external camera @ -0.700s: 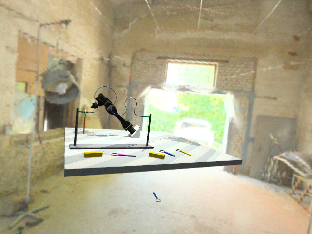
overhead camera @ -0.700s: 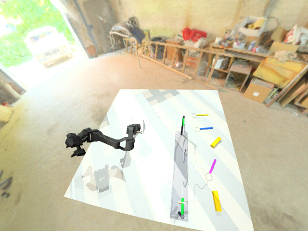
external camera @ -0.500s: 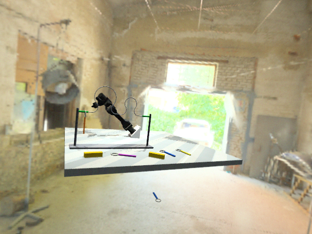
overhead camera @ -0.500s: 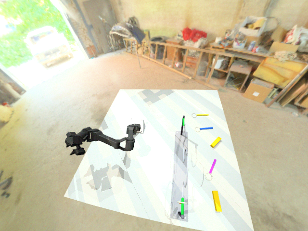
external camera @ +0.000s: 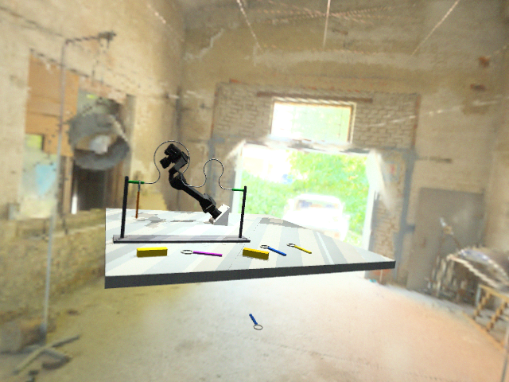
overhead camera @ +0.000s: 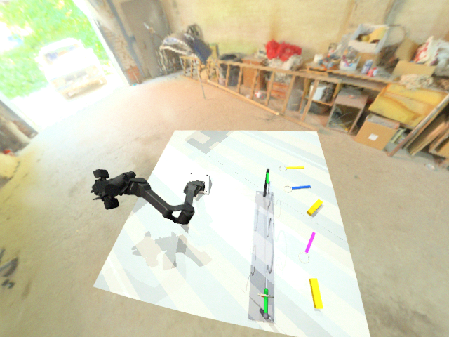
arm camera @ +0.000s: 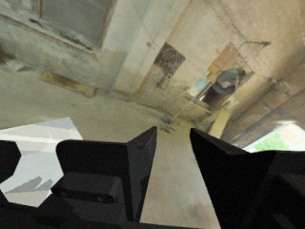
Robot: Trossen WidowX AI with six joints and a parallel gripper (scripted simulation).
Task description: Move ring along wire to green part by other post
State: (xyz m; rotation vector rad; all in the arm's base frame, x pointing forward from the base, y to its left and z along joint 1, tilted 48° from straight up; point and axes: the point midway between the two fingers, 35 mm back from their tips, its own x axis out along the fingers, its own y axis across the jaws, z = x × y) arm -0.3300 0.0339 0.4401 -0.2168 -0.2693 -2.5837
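Observation:
The ring with the orange handle [external camera: 137, 203] hangs on the green part [external camera: 132, 181] [overhead camera: 266, 305] at the left in the exterior view, beside the post [external camera: 124, 209]. Its handle points down. The other green part [external camera: 237, 189] [overhead camera: 267, 177] adjoins the far post [external camera: 242, 213] [overhead camera: 265, 188]. The thin grey wire [external camera: 154, 157] bends between them in a large loop and a smaller one. My gripper [arm camera: 172, 131] [overhead camera: 93, 194] [external camera: 162, 156] is partly open and empty, raised and well away from the ring, on the robot-base side of the wire. The ring is not in the wrist view.
The wire's base plate [overhead camera: 258, 253] [external camera: 180, 239] lies on the table. Beyond it lie two yellow blocks [overhead camera: 316, 293] [overhead camera: 314, 207] and loose rings with magenta [overhead camera: 310, 242], blue [overhead camera: 302, 187] and yellow [overhead camera: 295, 168] handles. Another blue-handled ring [external camera: 253, 319] appears below the table in the exterior view.

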